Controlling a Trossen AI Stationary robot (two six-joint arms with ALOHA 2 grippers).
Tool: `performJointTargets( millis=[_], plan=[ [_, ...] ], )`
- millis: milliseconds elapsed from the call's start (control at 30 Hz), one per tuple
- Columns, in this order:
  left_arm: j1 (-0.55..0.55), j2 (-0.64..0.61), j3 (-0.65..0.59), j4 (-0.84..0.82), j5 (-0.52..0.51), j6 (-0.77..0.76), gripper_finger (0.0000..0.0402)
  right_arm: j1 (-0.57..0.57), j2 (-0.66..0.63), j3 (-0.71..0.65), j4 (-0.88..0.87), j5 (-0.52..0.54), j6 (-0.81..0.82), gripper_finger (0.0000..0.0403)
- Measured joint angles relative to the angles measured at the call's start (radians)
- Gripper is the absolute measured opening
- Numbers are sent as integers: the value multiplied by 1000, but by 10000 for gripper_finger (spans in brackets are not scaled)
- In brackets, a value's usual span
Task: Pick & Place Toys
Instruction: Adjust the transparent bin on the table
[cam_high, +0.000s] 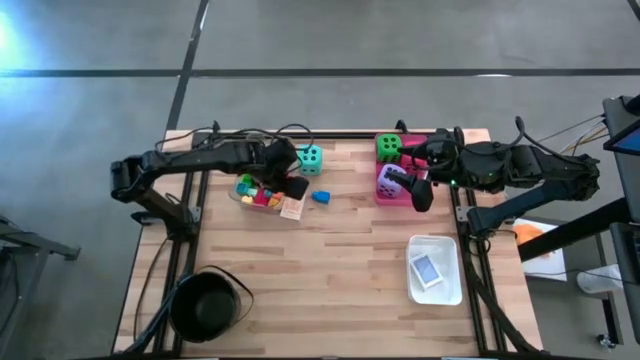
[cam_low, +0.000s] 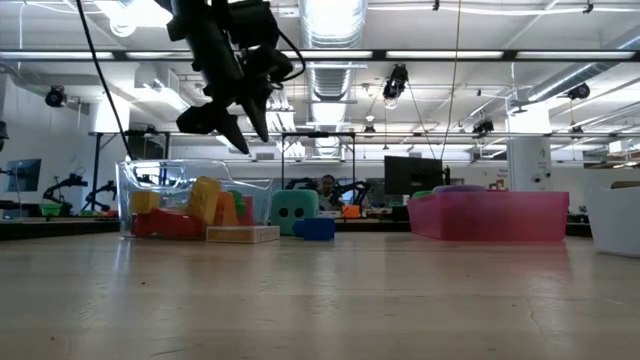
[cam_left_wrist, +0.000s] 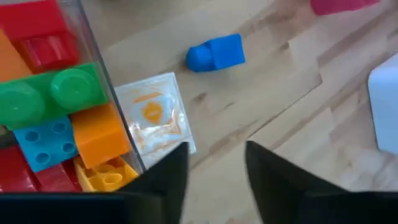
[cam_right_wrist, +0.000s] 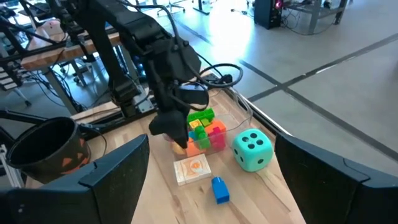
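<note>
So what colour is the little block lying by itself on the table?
Blue. The little block lies alone on the wood, beside the picture card. The left wrist view shows it best.

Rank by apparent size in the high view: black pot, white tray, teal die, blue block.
1. Black pot and white tray: look about alike, so unranked.
2. Teal die.
3. Blue block.

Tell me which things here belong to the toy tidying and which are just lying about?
Part of the job:
- teal die
- green die
- purple die
- coloured blocks in the clear tray
- loose blue block
- picture card
- pink tray
- white tray, with a card inside

Just lying about:
- black pot
</note>
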Motion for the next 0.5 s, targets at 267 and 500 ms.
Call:
performJointTargets(
  millis=[267,500],
  plan=[
    [-2,3,0,0,2,8,13,0,0,0,0,0,0,340],
    [-4,3,-1,-74,0,12,5,0,0,0,0,0,0,340]
  ],
)
